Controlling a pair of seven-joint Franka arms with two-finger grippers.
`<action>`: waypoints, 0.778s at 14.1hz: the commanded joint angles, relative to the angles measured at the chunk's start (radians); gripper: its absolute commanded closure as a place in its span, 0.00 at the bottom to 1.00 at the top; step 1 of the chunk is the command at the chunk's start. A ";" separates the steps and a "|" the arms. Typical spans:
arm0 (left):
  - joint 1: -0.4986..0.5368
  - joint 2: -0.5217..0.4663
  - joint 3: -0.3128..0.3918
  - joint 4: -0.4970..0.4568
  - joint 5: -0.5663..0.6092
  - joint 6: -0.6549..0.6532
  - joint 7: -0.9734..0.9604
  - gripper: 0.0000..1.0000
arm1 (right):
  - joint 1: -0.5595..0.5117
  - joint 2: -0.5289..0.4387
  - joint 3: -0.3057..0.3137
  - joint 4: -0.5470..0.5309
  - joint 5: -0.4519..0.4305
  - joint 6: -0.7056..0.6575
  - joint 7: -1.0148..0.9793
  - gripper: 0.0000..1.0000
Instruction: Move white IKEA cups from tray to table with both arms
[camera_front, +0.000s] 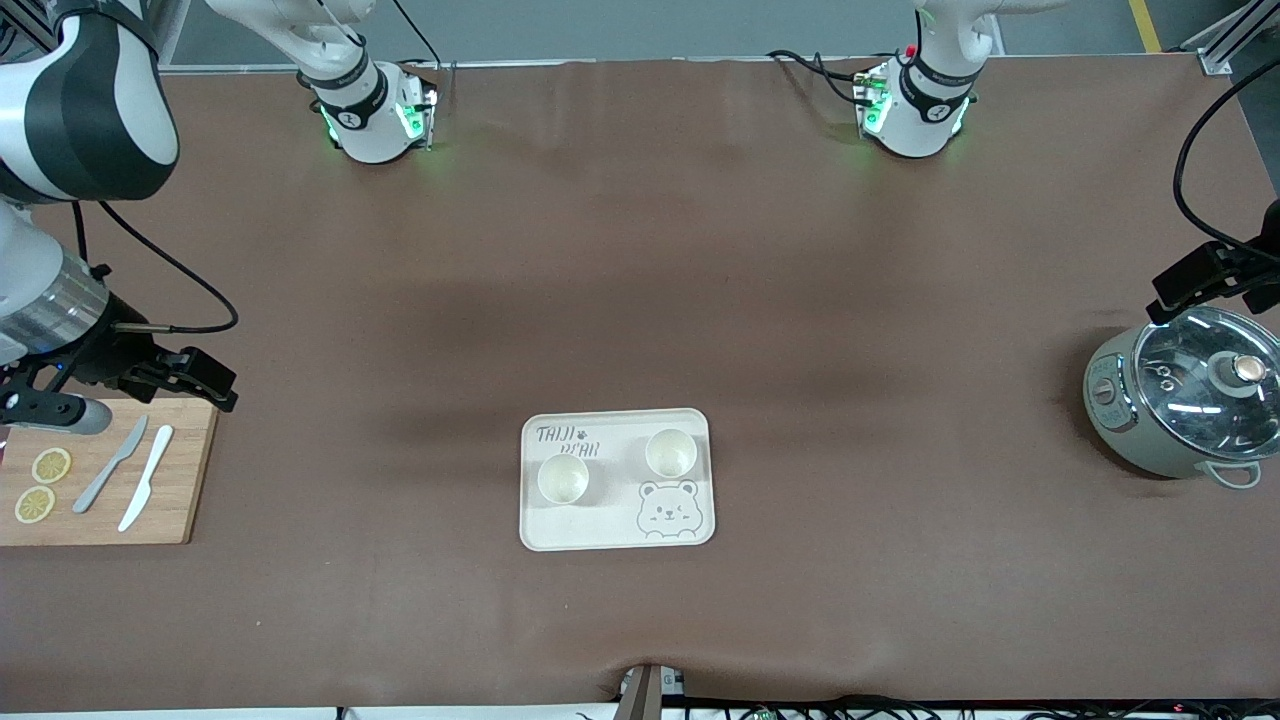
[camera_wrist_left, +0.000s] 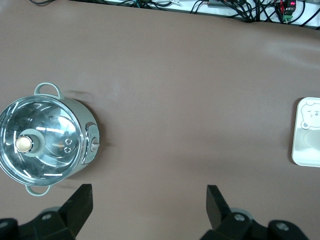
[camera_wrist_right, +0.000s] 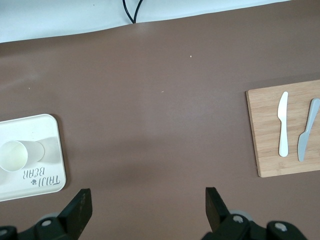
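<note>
Two cream-white cups stand on a cream tray printed with a grey bear face and lettering. The table is brown (plain, unpatterned). A grey-green pot carries a shiny glass lid; the cutting board is pale wood.

Tabletop: brown mat cover, faint creases, one wrinkle at the near edge mid-span. Arm bases stand along the far edge.

Directly on it:
- tray, cream, rounded corners, bear print. Sits mid-table, nearer the front camera than centre, square to the edges.
- board, bamboo, at the right arm's end, roughly as near the camera as the tray, partly cut off by the frame edge.
- pot, grey-green, glass lid on, at the left arm's end, slightly farther from the camera than the tray.

All three well apart, bare mat between them.
</note>
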 joint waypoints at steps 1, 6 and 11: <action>0.001 -0.005 -0.003 0.008 0.019 -0.018 0.011 0.00 | -0.003 -0.011 0.000 -0.013 -0.001 0.006 0.010 0.00; 0.000 -0.001 -0.003 0.009 0.018 -0.018 -0.004 0.00 | -0.002 -0.011 0.000 -0.012 0.001 0.009 0.013 0.00; 0.001 -0.004 -0.004 0.008 0.015 -0.018 0.000 0.00 | 0.031 0.034 0.000 -0.001 0.018 0.061 0.037 0.00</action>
